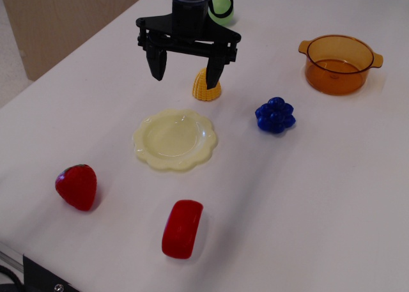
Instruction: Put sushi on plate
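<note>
red strawberry (76,186) sits farthest left on the white table (332,202), dark leafy bit at its upper left. not my target.

moving right: the sushi (182,229), glossy red rounded block, lies near the front edge of the table, nothing touching it. its long axis runs roughly front to back, tipped slightly right at the far end. pale underside not really showing from this view.

behind it, toward the middle of the table, the plate (175,139), pale yellow with wavy rim, bare. sushi and plate are apart, with a clear strip of table between them.

above and behind the plate hangs the gripper (185,69), black, its 2 fingers spread wide and holding nothing. it looks raised off the table, though i cannot judge height from 1 view. a yellow corn piece (208,85) stands just behind its right-hand finger in the picture, partly hidden; contact unclear.

further right: blue grape cluster (275,115), then the orange pot (339,63) at far right. a green object (223,8) shows beside the arm, mostly visible.

key relation as i read it: the sushi lies on the near side of the plate, the gripper on the far side, so i have to reach forward across the plate to get there. fingers look spread left-right, which suits closing across the block's short width. my guess is little wrist turn needed. task not yet begun.
</note>
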`<state>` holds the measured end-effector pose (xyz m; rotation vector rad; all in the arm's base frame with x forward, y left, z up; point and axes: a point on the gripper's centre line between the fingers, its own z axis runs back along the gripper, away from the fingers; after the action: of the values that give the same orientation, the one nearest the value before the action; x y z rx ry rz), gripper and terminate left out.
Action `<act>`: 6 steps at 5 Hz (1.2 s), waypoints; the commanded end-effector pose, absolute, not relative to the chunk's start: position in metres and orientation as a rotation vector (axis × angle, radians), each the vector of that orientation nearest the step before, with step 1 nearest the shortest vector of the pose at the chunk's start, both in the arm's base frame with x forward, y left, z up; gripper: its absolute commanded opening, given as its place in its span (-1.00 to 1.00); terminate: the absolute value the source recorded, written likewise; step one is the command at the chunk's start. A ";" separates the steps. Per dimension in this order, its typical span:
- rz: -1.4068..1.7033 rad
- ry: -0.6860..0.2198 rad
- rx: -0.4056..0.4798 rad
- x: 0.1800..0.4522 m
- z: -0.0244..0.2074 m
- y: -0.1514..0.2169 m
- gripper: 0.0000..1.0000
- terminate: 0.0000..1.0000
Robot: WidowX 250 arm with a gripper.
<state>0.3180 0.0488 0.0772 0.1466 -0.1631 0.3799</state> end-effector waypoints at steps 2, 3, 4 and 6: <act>0.320 -0.203 0.123 0.296 0.083 0.044 1.00 -1.00; 0.279 -0.251 0.128 0.285 0.092 0.041 1.00 -1.00; 0.296 -0.242 0.108 0.257 0.093 0.031 1.00 -1.00; 0.238 -0.170 0.039 0.220 0.070 0.002 1.00 -1.00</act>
<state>0.2144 -0.0017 0.0610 0.0415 -0.1339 0.2367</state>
